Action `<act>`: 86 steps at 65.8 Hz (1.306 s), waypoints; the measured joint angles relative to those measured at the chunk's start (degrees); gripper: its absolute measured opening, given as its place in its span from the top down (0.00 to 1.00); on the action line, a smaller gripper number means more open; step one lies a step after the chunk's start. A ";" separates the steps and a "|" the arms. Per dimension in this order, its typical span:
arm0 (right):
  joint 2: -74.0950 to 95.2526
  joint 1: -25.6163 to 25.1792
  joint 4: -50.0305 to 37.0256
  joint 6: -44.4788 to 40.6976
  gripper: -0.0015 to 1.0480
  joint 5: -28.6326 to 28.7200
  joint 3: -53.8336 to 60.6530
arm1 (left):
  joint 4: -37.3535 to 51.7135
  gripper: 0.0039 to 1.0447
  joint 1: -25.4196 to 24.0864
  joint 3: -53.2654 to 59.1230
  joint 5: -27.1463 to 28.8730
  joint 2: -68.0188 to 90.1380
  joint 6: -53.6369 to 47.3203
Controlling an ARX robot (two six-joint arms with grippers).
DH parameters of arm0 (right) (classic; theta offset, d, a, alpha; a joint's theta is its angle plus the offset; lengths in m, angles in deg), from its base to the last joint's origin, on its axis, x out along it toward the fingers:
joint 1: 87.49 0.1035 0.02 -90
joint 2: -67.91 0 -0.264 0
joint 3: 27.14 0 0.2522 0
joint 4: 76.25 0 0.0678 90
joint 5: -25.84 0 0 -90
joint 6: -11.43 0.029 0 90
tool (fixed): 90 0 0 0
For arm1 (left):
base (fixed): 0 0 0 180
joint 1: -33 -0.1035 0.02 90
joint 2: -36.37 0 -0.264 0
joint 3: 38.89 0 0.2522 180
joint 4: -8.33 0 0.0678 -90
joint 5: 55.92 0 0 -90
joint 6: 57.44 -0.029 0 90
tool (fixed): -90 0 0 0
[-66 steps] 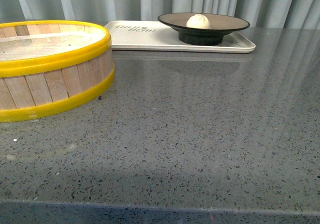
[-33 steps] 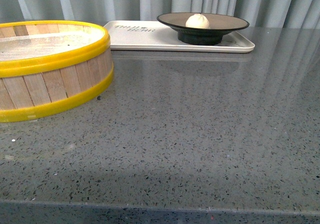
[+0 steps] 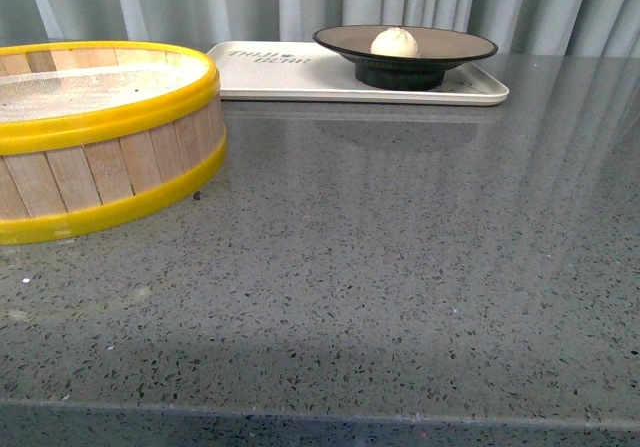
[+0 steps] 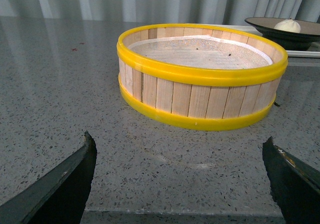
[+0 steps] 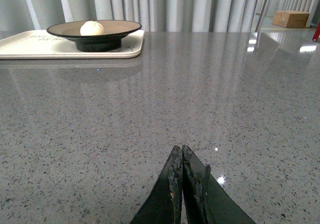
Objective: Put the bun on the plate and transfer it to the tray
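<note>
The off-white bun [image 3: 395,42] sits in the middle of the brown-grey plate [image 3: 450,45] with its black rim. That plate stands on the right half of the cream-white tray [image 3: 285,72] at the far side of the table. Both also show in the right wrist view: bun [image 5: 92,28], plate [image 5: 117,29], tray [image 5: 30,43]. My right gripper [image 5: 181,151] is shut on nothing, low over bare tabletop, well short of the tray. My left gripper [image 4: 180,151] is open and empty near the table's front edge, facing the steamer basket. Neither arm shows in the front view.
A wide wooden steamer basket [image 3: 100,132] with yellow rims stands at the left, its white liner [image 4: 200,51] bare. Grey speckled tabletop [image 3: 400,257] stretches between basket, tray and front edge. Curtains hang behind. A cardboard box [image 5: 292,18] lies far off.
The front view has shifted very slightly, so the tray and plate sit a touch higher and further left in the picture. Nothing on the table has moved.
</note>
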 joint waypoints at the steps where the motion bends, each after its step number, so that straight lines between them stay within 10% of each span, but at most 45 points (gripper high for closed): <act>1: 0.00 0.00 0.00 -0.02 0.98 0.00 0.00 | 0.00 0.06 0.00 0.00 0.00 0.00 0.00; 40: 0.00 0.00 0.00 -0.04 0.07 0.00 0.00 | 0.00 0.06 0.00 0.00 0.00 0.00 0.00; 86: 0.00 0.00 0.00 -0.02 0.08 0.00 0.00 | 0.00 0.06 0.00 0.00 0.00 0.00 0.00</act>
